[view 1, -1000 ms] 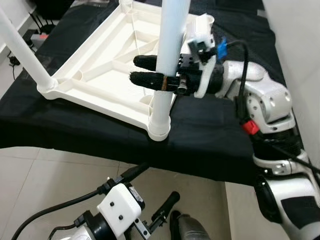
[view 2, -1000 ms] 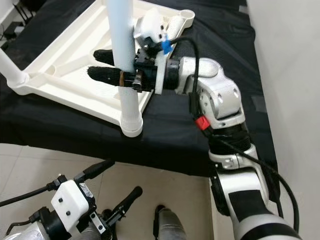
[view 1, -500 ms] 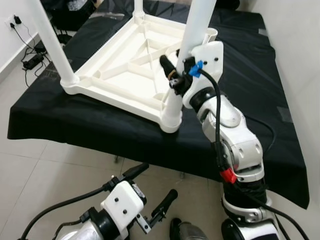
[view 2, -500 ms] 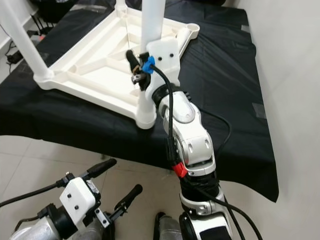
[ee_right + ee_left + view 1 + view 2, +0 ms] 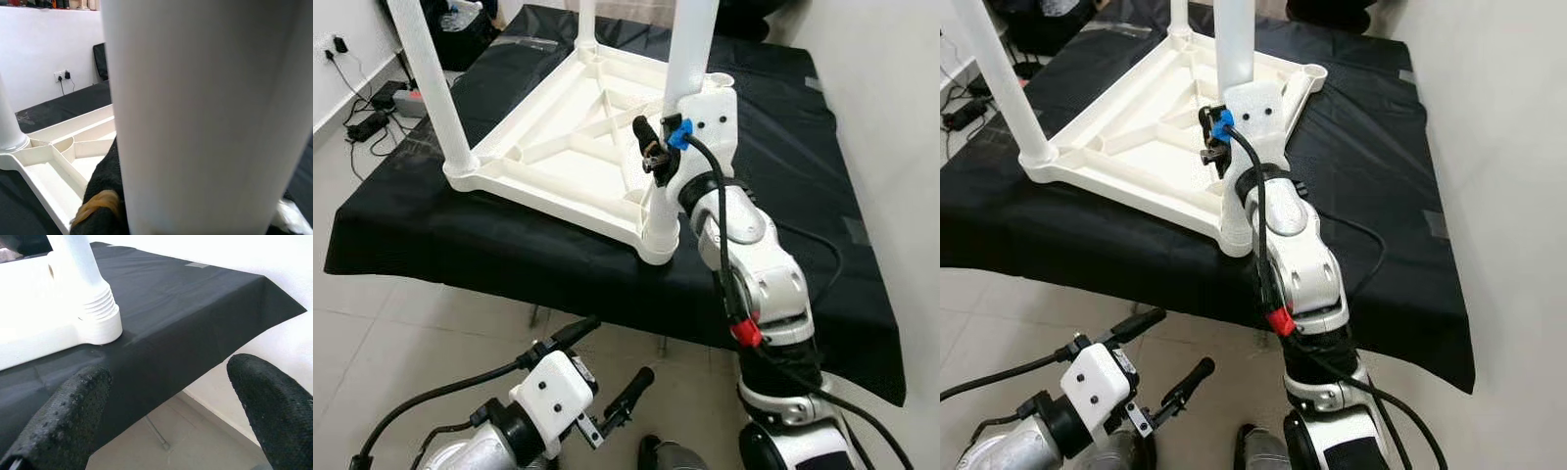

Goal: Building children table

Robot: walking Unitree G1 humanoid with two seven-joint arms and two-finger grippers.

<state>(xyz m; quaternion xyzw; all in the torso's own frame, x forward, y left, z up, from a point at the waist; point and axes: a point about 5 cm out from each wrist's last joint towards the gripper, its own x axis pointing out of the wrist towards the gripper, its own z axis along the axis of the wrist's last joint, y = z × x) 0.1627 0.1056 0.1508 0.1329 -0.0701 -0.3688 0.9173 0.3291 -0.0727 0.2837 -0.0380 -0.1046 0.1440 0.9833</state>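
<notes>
Inventory, as seen from the room:

- Tabletop (image 5: 558, 147): white plastic, upside down, ribbed underside up, lying on black cloth (image 5: 783, 147) over a bench. Its near-right corner sits close to the cloth's front edge.
- Leg A (image 5: 690, 39): white tube, upright in near-right corner socket (image 5: 658, 240); threaded collar visible at base in left wrist view.
- Leg B (image 5: 431, 88): upright in near-left corner socket.
- Leg C (image 5: 585, 15): upright at far-left corner, mostly cut off by frame top.
- Far-right corner socket (image 5: 720, 78): looks empty, though partly behind R wrist; can't be sure.
- R gripper (image 5: 651, 162): on leg A, partway up the tube, well above the socket. Fingers (image 5: 100, 196) wrap the tube on either side; R wrist view has the tube pressed right up against the lens. Clamped on leg A.
- L gripper (image 5: 607, 377): idle, low, in front of the bench above the floor tiles (image 5: 372, 333). Fingers (image 5: 63, 416) spread wide, nothing between.

Step in hand (judgement): seating/tightening leg A, approx. 3 of 4 legs in.

Next move calls for: twist or push leg A home along its axis w/o tipping the tabletop off the front edge; then let go, fetch 4th leg for far-right socket if it is indeed empty.
</notes>
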